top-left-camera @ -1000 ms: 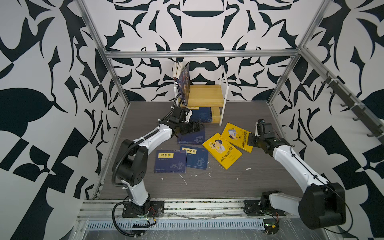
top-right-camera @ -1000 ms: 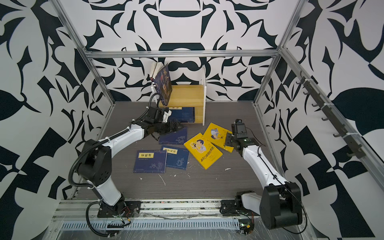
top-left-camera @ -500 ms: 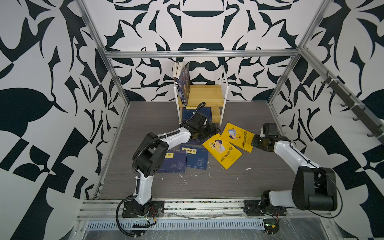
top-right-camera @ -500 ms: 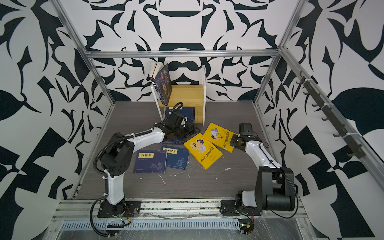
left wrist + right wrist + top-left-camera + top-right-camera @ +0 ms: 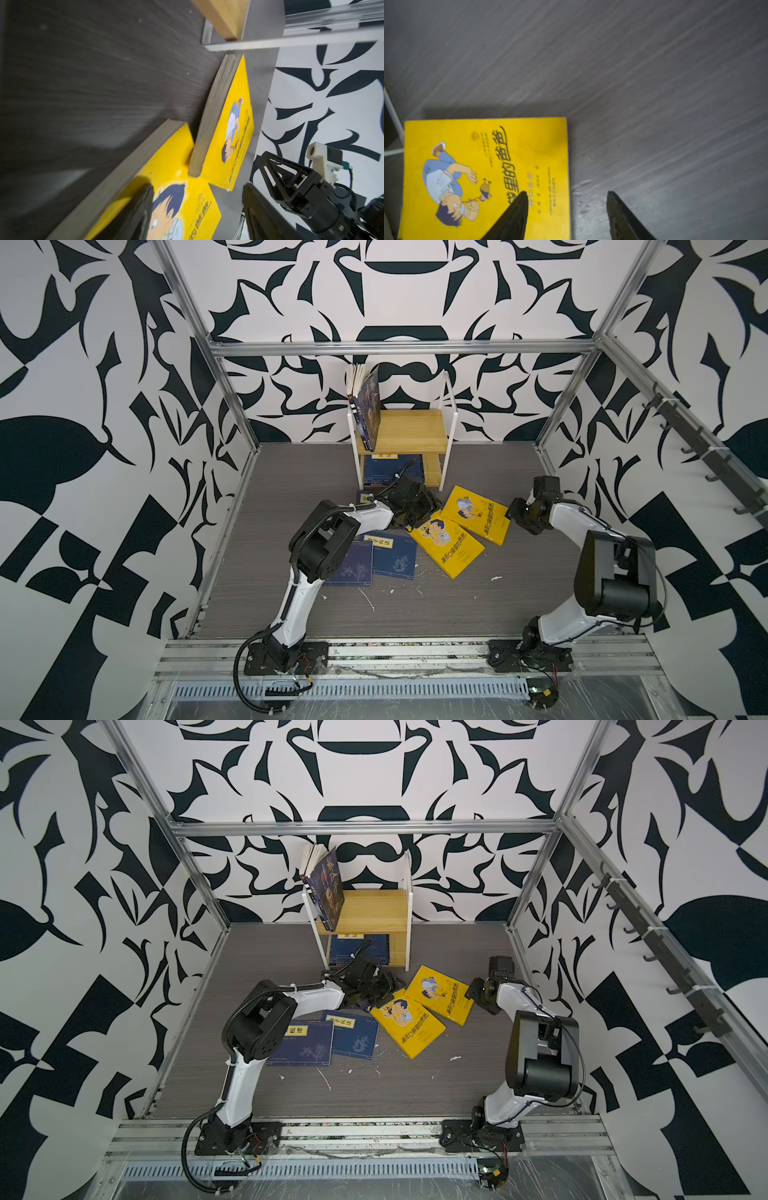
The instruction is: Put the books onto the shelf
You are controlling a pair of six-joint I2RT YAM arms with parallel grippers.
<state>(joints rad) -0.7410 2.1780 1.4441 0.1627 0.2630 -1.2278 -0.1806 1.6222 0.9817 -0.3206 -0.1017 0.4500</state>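
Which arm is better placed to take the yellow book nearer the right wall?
Right. The right gripper, fingers open, straddles the outer edge of the right-hand yellow book; the left gripper sits over the other yellow book.

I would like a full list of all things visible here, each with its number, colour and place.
shelf: one, yellowish boards in a white frame, at the back wall
portrait book: one, dark blue, leaning at the left of the upper board
navy books: four, yellow labels; two side by side on the floor, one flat on the lower board, one mostly hidden under the left arm
yellow books: two, cartoon covers, on the floor right of middle, corners overlapping
white scraps: several, front floor
hook rail: one, dark, right wall
floor: grey wood grain
left gripper: black, open, over the nearer yellow book
right gripper: black, open, astride the farther yellow book's edge
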